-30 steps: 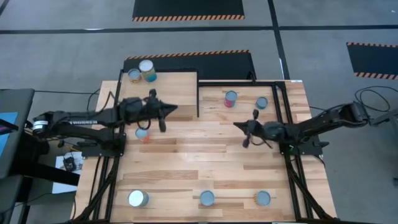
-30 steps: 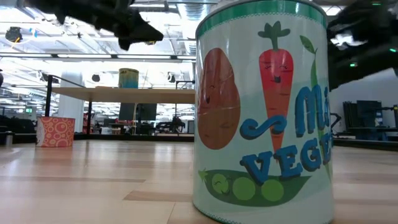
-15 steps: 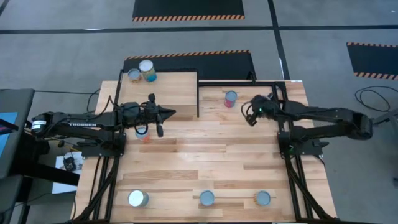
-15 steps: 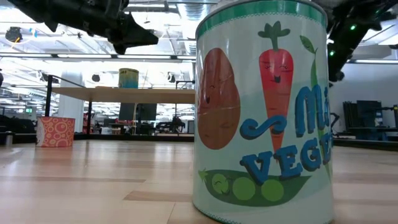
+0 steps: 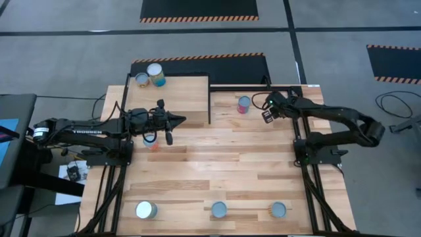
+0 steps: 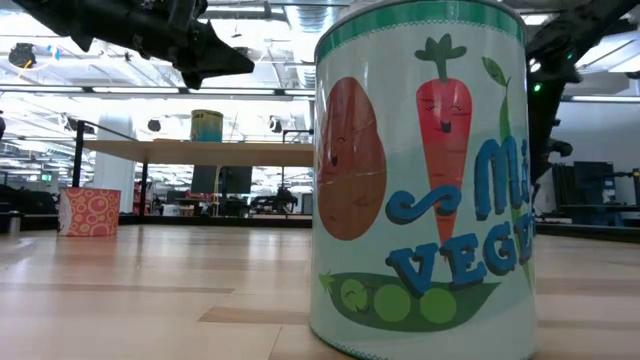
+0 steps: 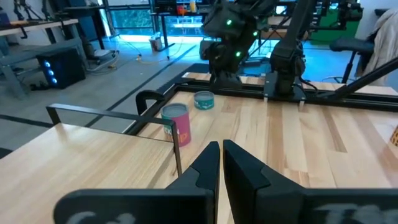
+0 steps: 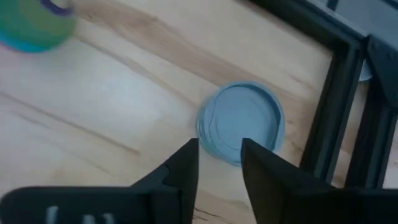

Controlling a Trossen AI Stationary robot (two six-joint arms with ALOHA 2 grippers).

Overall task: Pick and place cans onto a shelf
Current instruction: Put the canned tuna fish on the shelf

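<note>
Right wrist view shows you the right gripper [image 8: 219,163], fingers parted, above a blue-topped can [image 8: 242,121]; left gripper [image 7: 220,160] pressed together.

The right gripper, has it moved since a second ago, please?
Yes. In the high view the right gripper has swung from mid-table toward the far edge, now beside the pink can, which stayed put.

Plank tabletop [image 5: 217,164] bearing the shelf [image 5: 174,99] with two cans [image 5: 150,76]; six, apparently, more cans [image 5: 218,210] stand scattered on the planks.
</note>
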